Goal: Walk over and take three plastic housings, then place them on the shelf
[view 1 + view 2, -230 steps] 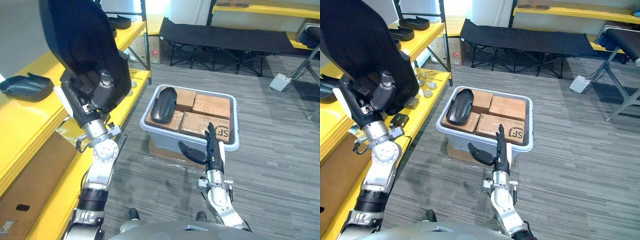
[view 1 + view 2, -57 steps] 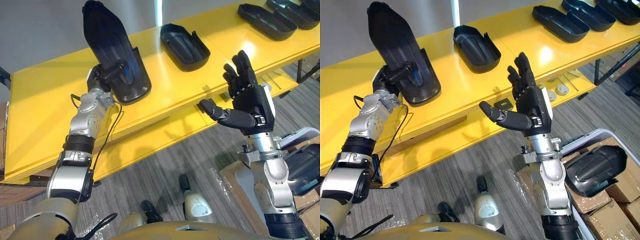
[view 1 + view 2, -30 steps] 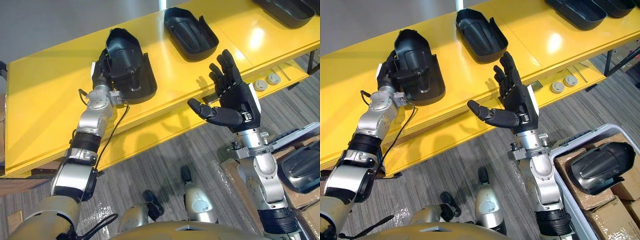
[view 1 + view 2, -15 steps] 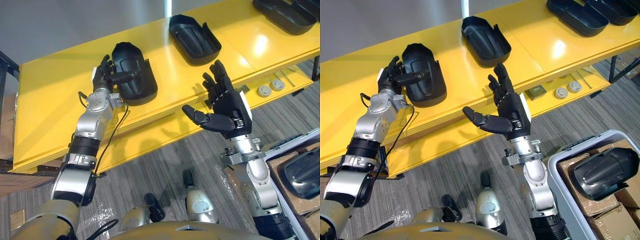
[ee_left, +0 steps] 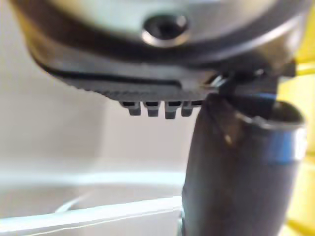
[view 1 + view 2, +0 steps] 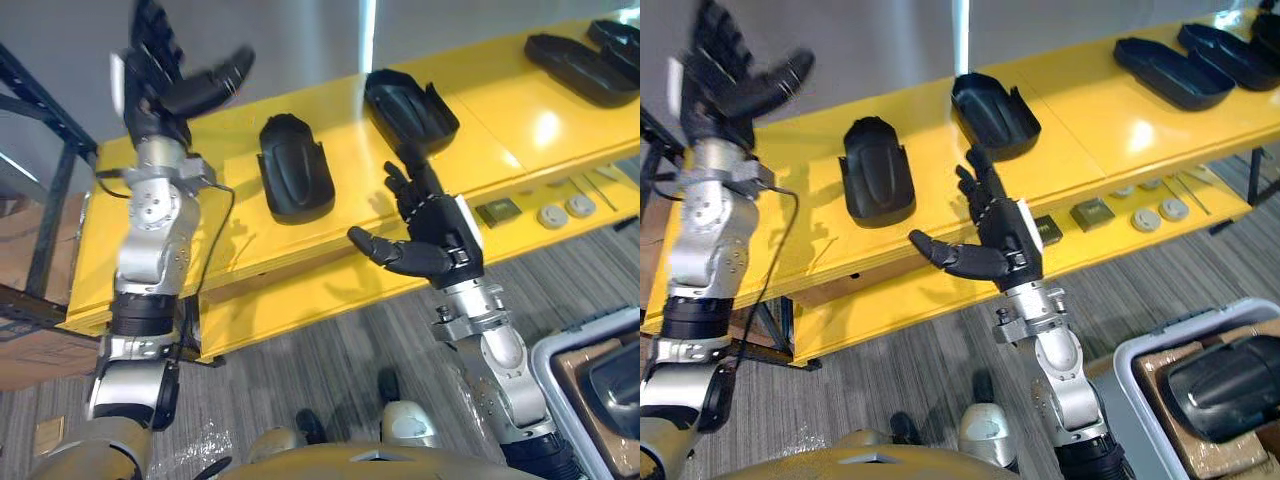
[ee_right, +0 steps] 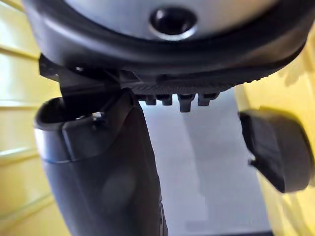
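My left hand [image 6: 160,75] is up at about ten o'clock in the head view, well above the shelf [image 6: 1090,120], fingers spread straight and thumb out, with nothing in it. Down and to its right, at roughly eleven o'clock, the near housing [image 6: 295,180] lies flat on the yellow shelf with its domed side up, well apart from either hand. The second housing [image 6: 995,112] sits at twelve o'clock with its hollow side up, near the first one but not touching it. My right hand [image 6: 995,245] hangs at the centre in front of the shelf edge, palm open and fingers relaxed, empty as well. Three more far housings [image 6: 1170,70] rest at about two o'clock along the same shelf. At five o'clock the grey bin [image 6: 1160,333] holds the remaining housing [image 6: 1230,385] on top of cardboard boxes [image 6: 1160,385]. I judge these shells to be stiff moulded plastic, light for their bulk and glossy enough to slide in the fingers. So for the one in the bin I would curl the fingers over a long side edge with the thumb under the rim, not pinch the smooth dome.
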